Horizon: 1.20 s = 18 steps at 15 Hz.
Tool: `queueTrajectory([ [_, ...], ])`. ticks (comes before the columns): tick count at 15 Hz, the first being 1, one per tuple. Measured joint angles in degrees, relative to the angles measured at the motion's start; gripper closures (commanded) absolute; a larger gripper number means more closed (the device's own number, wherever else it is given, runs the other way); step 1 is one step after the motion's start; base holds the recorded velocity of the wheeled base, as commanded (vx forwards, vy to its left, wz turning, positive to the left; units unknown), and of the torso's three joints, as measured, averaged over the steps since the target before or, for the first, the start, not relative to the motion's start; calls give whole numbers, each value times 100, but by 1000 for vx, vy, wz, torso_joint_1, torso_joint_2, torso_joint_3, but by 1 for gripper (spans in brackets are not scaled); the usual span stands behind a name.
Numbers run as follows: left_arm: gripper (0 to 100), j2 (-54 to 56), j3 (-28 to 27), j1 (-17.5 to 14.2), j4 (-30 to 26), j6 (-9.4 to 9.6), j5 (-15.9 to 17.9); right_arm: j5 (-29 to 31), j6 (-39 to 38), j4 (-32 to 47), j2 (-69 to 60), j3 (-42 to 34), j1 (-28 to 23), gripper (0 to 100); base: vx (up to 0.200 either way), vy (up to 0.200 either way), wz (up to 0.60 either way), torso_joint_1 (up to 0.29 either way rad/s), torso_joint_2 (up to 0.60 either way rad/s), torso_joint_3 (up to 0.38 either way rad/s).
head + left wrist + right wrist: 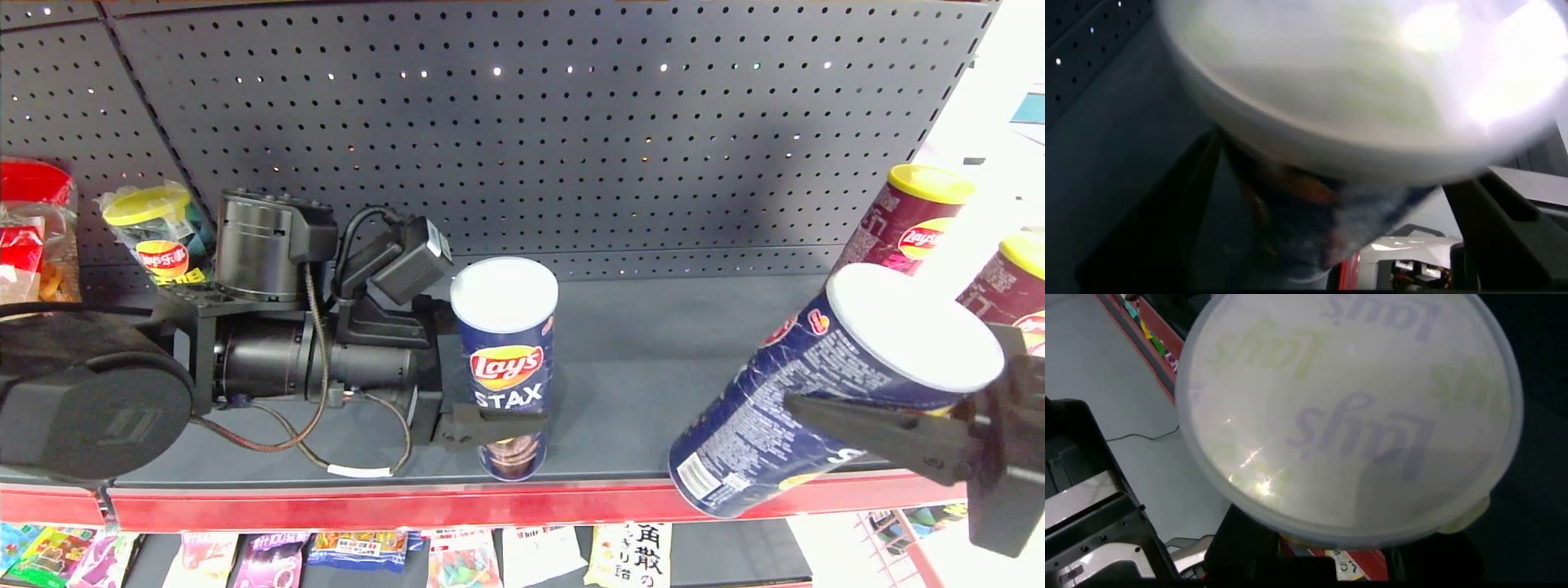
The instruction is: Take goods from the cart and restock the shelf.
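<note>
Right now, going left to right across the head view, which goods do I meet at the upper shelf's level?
Red-lidded container → bagged yellow-lidded can → upright blue can → tilted blue can.

Head camera overlooks shelf [653, 384], upright can [506, 359] and tilted can [784, 392]; wrist cameras hug each can's top.

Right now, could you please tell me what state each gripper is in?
Left gripper: open around the upright blue can.
Right gripper: shut on the tilted blue can.
</note>
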<state>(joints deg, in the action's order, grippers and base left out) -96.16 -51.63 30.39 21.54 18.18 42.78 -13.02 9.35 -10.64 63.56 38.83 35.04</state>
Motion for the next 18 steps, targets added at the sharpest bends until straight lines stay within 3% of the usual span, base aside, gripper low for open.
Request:
queueTrajectory([
  [7,0,984,1343,-482,29,21,-39,57,26,-63,1548,1236,-166,100,0,0,0,0,0,0],
  [11,0,1721,2126,-868,10,21,-383,189,26,-123,2582,2374,-185,100,0,0,0,0,0,0],
  [18,0,2334,2511,-1477,18,5,-424,310,39,28,3933,3779,-34,100,0,0,0,0,0,0],
])
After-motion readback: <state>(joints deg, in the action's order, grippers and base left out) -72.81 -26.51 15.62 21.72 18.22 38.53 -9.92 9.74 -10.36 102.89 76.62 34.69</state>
